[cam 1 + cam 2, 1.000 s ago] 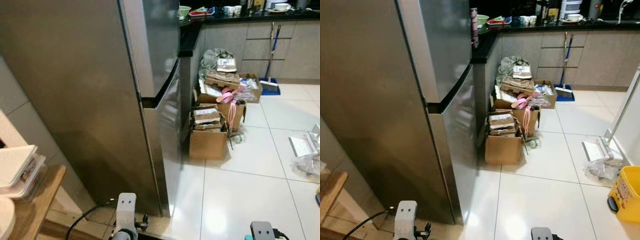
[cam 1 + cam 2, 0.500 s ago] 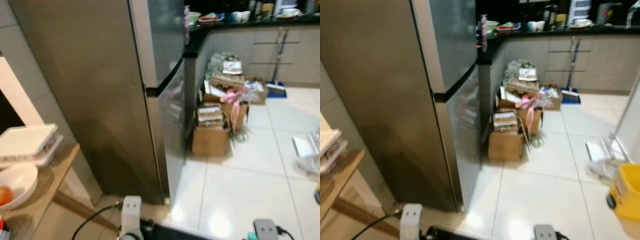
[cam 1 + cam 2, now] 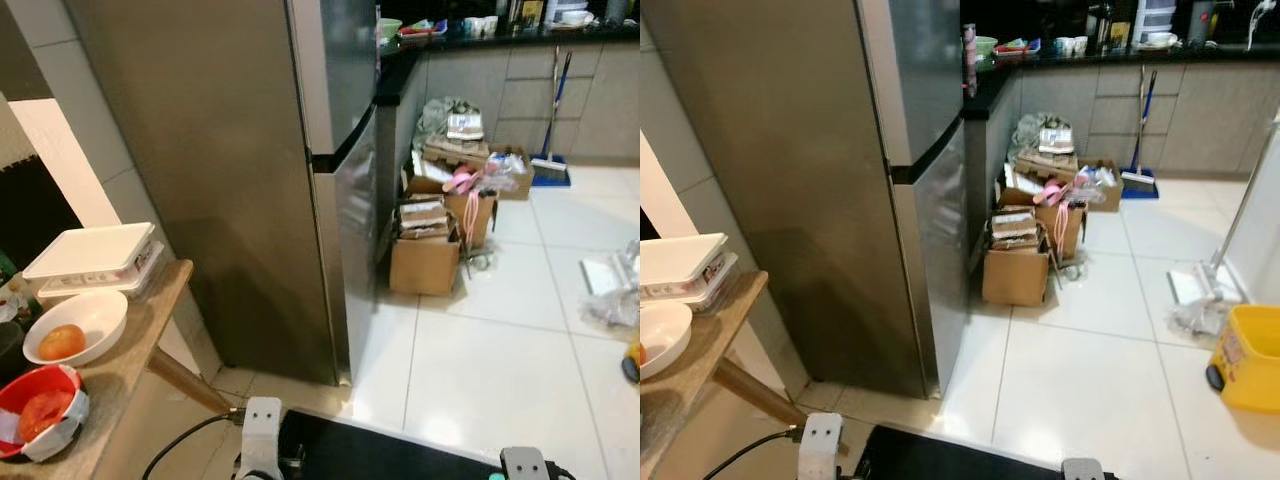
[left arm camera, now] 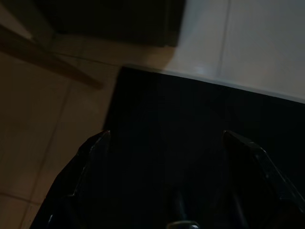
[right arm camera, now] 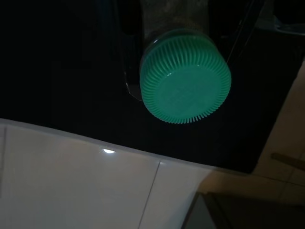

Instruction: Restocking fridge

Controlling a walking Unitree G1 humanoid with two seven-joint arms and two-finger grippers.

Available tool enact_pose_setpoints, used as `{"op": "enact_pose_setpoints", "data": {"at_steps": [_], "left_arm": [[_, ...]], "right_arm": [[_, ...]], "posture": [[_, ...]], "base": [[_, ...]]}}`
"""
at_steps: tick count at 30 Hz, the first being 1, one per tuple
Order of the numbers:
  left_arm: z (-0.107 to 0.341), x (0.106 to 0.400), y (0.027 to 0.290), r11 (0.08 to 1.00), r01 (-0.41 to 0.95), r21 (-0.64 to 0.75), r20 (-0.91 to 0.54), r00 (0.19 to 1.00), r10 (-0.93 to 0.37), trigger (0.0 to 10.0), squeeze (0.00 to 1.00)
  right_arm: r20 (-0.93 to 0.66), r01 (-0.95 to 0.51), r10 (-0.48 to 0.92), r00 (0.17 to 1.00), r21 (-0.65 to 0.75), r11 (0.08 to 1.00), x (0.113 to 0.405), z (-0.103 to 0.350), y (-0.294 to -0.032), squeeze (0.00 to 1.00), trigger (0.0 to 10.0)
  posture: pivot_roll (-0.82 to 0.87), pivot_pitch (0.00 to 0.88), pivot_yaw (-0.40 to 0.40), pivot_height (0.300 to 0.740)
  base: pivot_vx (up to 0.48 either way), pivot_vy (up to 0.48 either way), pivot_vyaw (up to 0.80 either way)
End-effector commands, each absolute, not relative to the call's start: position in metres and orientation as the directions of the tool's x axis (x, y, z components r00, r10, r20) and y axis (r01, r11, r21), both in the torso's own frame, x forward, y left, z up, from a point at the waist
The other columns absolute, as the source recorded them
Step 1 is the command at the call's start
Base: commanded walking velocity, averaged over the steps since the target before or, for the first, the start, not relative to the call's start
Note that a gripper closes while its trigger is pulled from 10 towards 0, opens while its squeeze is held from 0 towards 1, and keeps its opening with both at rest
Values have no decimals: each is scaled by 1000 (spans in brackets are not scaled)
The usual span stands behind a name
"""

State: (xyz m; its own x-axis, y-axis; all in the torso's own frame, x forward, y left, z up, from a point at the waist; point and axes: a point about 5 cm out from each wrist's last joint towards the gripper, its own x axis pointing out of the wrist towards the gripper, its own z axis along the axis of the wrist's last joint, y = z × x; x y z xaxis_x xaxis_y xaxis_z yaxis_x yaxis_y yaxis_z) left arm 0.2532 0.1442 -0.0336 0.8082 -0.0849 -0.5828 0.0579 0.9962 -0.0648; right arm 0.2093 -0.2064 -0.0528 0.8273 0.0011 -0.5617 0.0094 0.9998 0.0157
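A tall steel fridge (image 3: 250,180) stands ahead, both doors closed. My right gripper (image 5: 183,52) is shut on a clear bottle with a green ribbed cap (image 5: 187,88), held low over a black mat (image 5: 71,71). My left gripper (image 4: 165,136) is open with nothing between its fingers and hangs over the same black mat (image 4: 190,109). Both light grey wrists, left (image 3: 260,425) and right (image 3: 525,465), show at the lower edge of the eye views.
A wooden table (image 3: 125,365) at my left carries stacked white lidded containers (image 3: 95,255), a white bowl with an orange fruit (image 3: 75,325) and a red bowl (image 3: 40,410). Cardboard boxes (image 3: 425,265) crowd the floor right of the fridge. A yellow bucket (image 3: 1248,357) sits far right.
The camera has swung left and drawn back, bringing the table with its bowls and the black mat into view. Nothing in the scene itself has moved.
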Motion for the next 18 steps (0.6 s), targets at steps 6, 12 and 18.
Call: {"op": "enact_pose_setpoints", "data": {"at_steps": [6,12,18], "left_arm": [[-36,251,150,998,51,-46,-603,795,-68,10000,0],[-36,252,152,999,37,-21,-603,796,-42,10000,0],[-37,251,153,999,34,-14,-617,786,-35,10000,0]], "right_arm": [[-563,11,3,826,21,1000,208,-54,-205,0,10000],[-564,11,3,826,21,1000,208,-54,-205,0,10000],[-565,7,7,825,24,1000,209,-53,-205,0,10000]], "posture": [[-73,107,56,740],[-72,105,57,740],[-72,102,57,740]], "base": [[0,-480,0],[0,-240,0],[0,0,0]]}}
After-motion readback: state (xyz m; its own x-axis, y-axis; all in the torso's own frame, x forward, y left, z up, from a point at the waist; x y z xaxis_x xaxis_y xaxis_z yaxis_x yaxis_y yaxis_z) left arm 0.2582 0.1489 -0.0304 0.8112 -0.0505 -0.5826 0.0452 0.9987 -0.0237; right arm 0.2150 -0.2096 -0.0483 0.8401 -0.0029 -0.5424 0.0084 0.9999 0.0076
